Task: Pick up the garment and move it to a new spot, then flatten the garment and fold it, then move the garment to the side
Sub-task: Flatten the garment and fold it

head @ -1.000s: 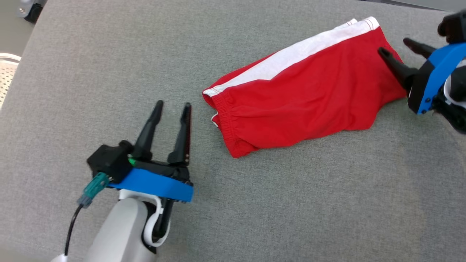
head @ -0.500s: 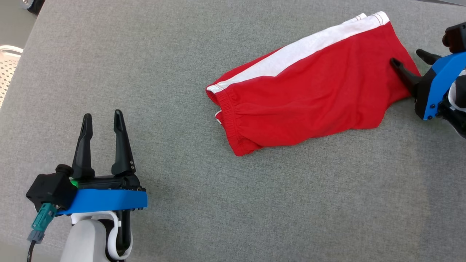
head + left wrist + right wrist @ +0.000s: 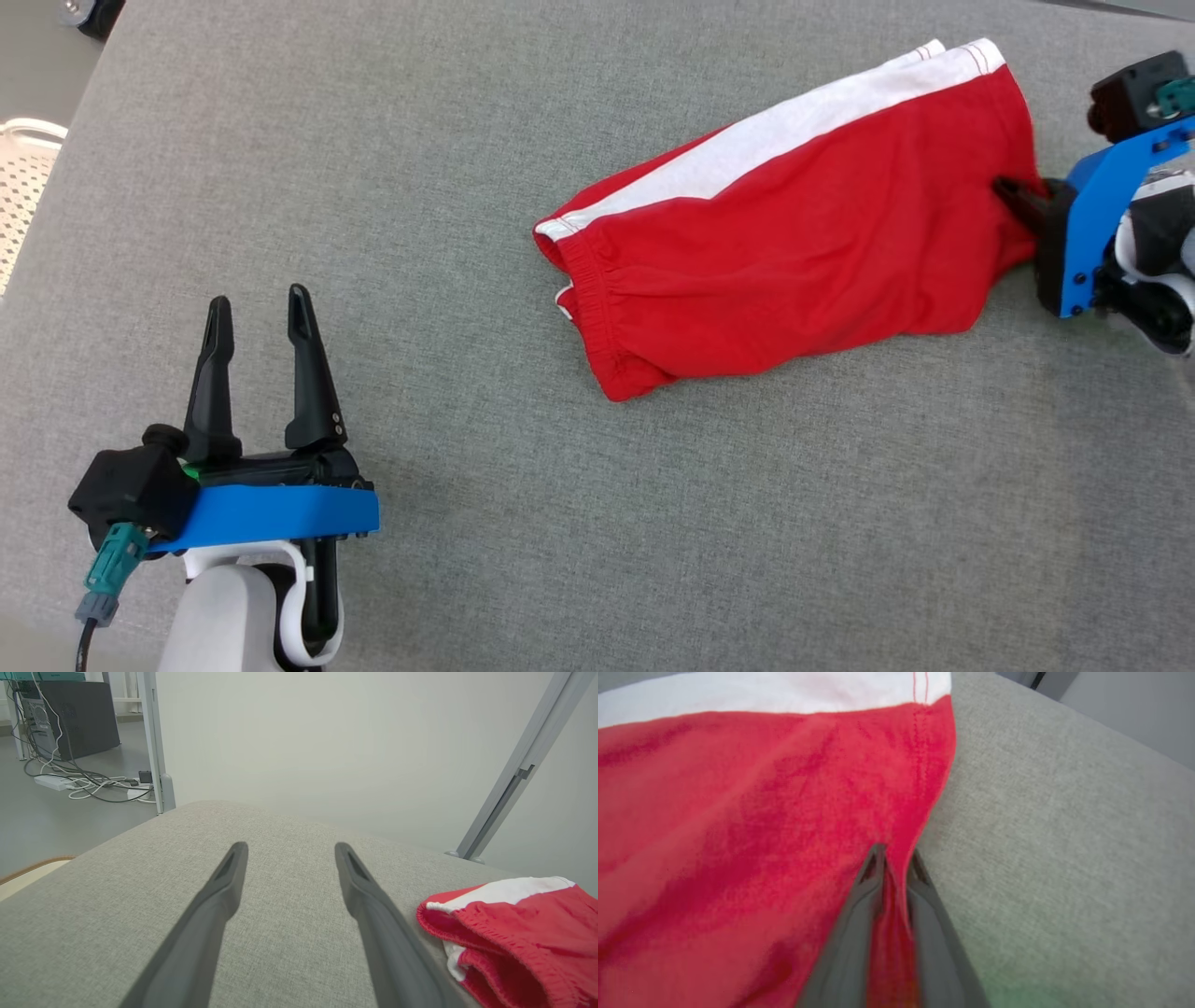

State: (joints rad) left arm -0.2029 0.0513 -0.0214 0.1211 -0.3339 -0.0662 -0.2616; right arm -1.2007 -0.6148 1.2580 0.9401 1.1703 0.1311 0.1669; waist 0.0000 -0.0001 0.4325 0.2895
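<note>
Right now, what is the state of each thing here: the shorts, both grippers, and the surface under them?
red shorts: lying on the surface, slightly wrinkled, one edge pinched.
left gripper: open, holding nothing, apart from the red shorts.
right gripper: closed on the edge of the red shorts.
grey padded surface: flat, carrying the red shorts.

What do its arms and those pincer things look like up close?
The left end effector and right end effector each have two long, tapering dark fingers on a bright blue bracket. The left forearm is pale, with a black box, teal plug and black cable beside it.
</note>
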